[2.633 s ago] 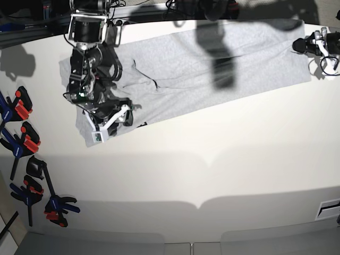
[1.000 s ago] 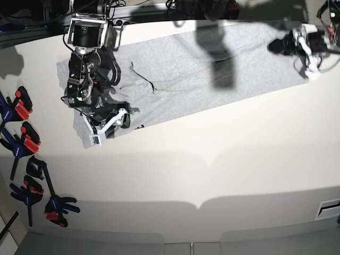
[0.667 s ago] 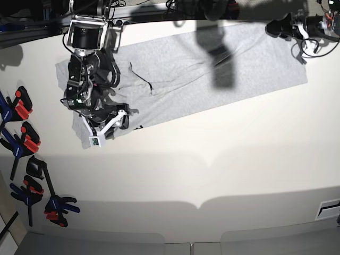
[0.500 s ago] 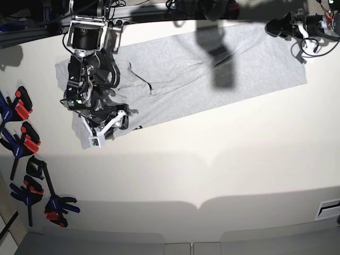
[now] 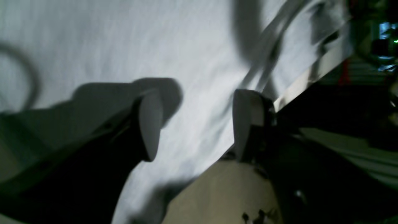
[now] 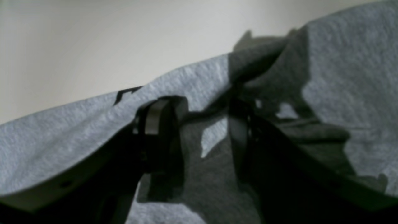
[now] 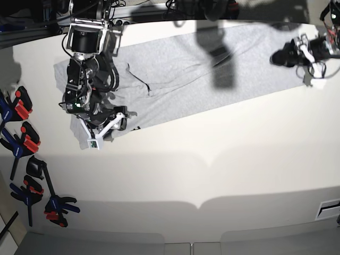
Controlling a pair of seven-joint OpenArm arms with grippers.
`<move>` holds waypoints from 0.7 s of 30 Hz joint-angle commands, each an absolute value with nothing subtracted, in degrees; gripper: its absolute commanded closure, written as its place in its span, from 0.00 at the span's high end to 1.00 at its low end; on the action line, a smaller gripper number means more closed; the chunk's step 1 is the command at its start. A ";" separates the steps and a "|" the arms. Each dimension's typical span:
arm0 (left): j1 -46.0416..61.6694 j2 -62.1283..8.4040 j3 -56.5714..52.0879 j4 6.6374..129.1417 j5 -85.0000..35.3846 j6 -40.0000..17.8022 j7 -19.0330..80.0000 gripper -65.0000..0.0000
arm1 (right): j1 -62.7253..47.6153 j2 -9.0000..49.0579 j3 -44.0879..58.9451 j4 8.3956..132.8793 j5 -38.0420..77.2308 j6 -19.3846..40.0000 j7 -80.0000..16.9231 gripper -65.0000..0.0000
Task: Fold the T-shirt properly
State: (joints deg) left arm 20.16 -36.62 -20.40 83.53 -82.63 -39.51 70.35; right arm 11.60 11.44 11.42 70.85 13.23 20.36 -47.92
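One T-shirt (image 7: 186,74), long axis slanting left-right

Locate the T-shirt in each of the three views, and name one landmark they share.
Base: the T-shirt lies as a long grey band across the table's far side, from upper left to upper right.
Left wrist: grey cloth fills the upper left, behind the open left gripper.
Right wrist: grey cloth fills the lower and right parts, around the right gripper.
Shared landmark: the cream table.
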 commanded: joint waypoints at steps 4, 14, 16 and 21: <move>16.64 -34.76 -20.97 84.90 -76.99 -40.00 66.92 0.51 | 12.51 12.03 11.73 71.26 12.38 19.68 -48.49 0.45; 16.80 -27.79 -20.95 84.84 -49.21 -40.00 59.35 0.51 | 12.56 12.03 11.73 71.26 12.38 19.68 -48.40 0.45; 16.80 -28.40 -20.95 84.84 -43.48 -40.00 55.79 0.51 | 12.53 12.05 11.73 71.26 12.36 19.68 -48.23 0.45; 16.78 -30.63 -20.91 84.84 -35.73 -40.00 48.69 0.51 | 12.56 12.05 11.73 71.26 12.36 19.66 -46.89 0.45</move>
